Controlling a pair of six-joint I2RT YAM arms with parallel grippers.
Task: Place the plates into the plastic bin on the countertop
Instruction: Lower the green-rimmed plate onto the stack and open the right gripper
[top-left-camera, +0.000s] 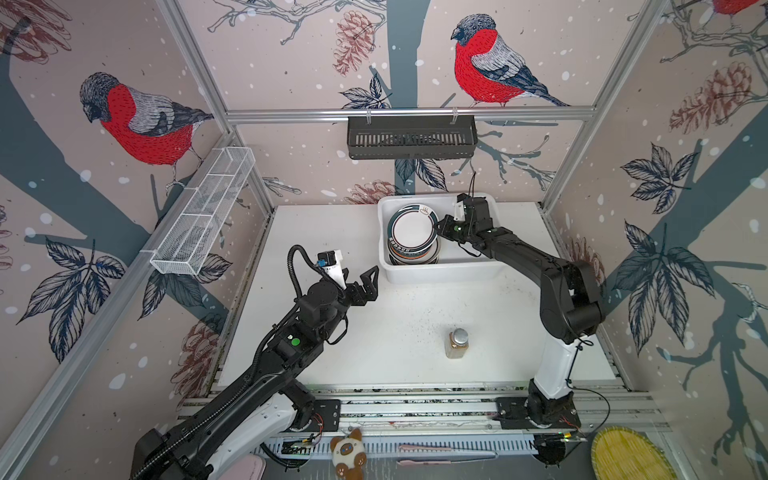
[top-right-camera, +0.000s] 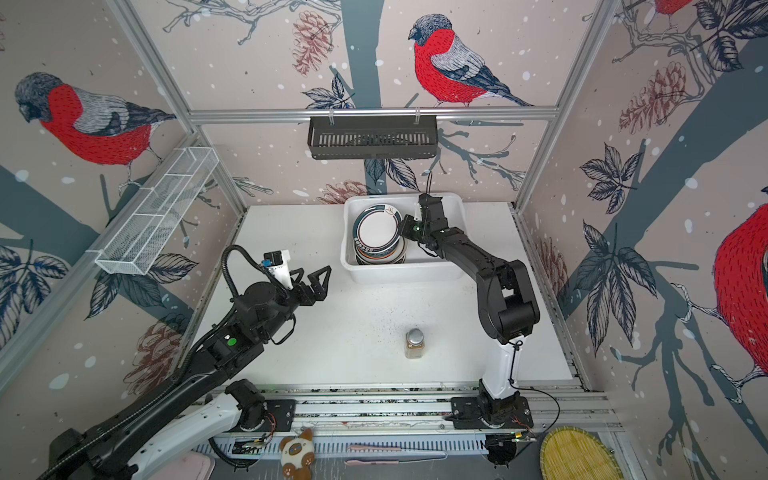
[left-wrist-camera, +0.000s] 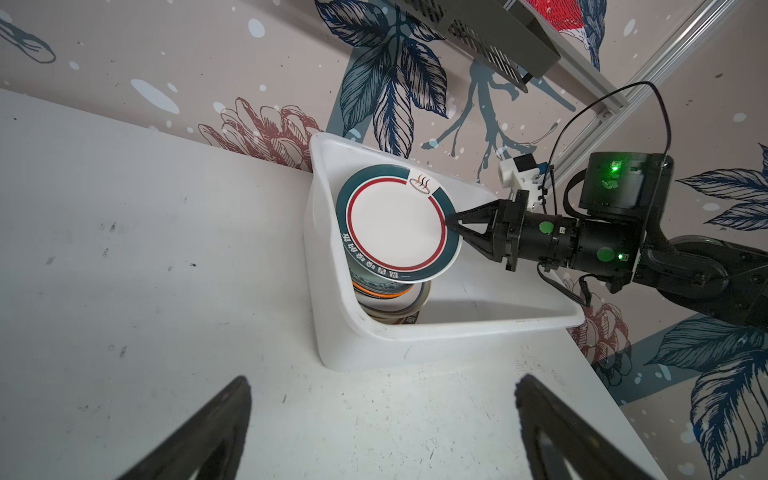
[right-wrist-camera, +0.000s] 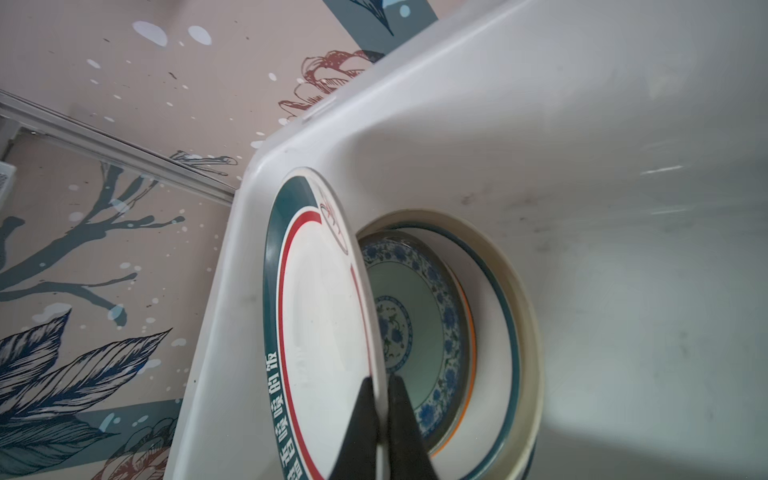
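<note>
With my right gripper (left-wrist-camera: 451, 222) pinching the teal-rimmed plate (left-wrist-camera: 395, 224) at its three-o'clock edge, tilted above the stack (left-wrist-camera: 395, 299) in the bin (left-wrist-camera: 415, 340) at the counter's (top-left-camera: 415, 324) twelve o'clock, and my left gripper (top-left-camera: 374, 284) wide open, letting go now might drop it askew, though I can't judge the gap.

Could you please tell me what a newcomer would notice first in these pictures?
The red-breasted birds printed on the walls catch the eye first. Then the teal-rimmed plate, pinched at its rim by the right end effector and tilted over the stack of plates in the plastic bin at the back of the countertop. The left end effector hangs open left of the bin, and an amber bottle stands nearer the front.
</note>
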